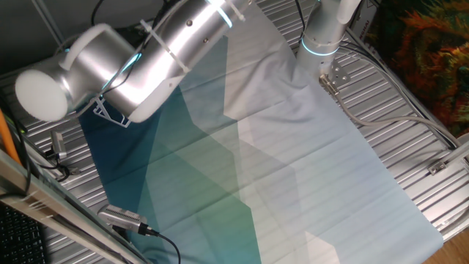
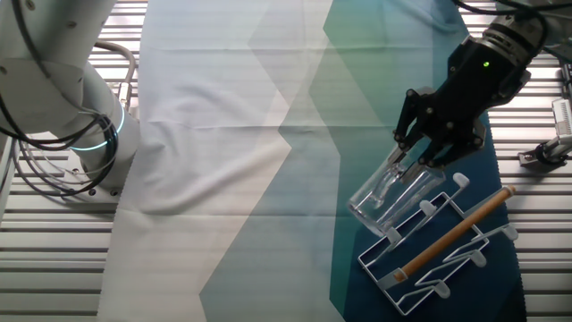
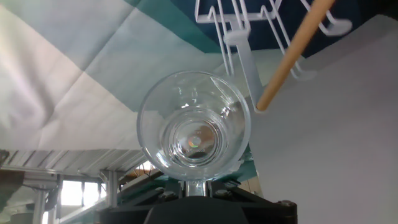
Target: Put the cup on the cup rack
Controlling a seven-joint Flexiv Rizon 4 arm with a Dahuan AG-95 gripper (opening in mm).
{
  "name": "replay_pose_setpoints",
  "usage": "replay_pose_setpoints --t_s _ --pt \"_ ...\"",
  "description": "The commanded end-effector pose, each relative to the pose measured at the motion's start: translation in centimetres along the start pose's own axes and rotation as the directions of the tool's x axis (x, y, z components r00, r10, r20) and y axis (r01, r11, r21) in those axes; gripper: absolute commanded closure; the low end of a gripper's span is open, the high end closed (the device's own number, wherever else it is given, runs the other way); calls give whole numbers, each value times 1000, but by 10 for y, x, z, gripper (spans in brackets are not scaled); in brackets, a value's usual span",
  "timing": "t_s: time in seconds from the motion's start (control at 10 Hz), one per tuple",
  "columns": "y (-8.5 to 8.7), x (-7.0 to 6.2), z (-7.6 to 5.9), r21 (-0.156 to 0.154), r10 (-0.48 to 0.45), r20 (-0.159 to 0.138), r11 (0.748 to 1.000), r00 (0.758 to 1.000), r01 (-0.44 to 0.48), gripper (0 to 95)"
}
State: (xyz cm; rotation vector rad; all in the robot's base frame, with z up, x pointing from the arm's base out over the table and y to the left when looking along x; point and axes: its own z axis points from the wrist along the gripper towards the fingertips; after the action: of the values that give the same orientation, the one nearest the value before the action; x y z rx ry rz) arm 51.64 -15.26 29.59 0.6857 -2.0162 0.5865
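From one fixed view I see only the arm (image 1: 139, 59) over the cloth (image 1: 293, 169); cup and rack are hidden behind it.

From the other fixed view, my gripper (image 2: 420, 156) is clenched on the cup (image 2: 389, 192), which hangs tilted, base toward the near end of the rack (image 2: 447, 241), just beside its pegs. I judge the tilt is there to slip the cup over a peg.

In the hand view the cup (image 3: 194, 127) fills the middle, mouth toward me, with the rack (image 3: 249, 37) and its rod (image 3: 289, 56) just beyond.

Clear glossy glass cup (image 2: 386, 194), matt cloth (image 2: 268, 161).
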Motion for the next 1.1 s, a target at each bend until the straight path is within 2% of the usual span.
replay_pose_setpoints --t_s 0.1,0.3,0.7,1.1 --pt "-6 8 3 1 -12 -2 1000 1000 12 950" --pt "-9 18 6 5 -20 -10 1000 1000 20 950" --pt "-8 20 6 27 -30 -62 999 998 32 950" --pt "-8 20 6 35 -36 -78 999 996 39 950"
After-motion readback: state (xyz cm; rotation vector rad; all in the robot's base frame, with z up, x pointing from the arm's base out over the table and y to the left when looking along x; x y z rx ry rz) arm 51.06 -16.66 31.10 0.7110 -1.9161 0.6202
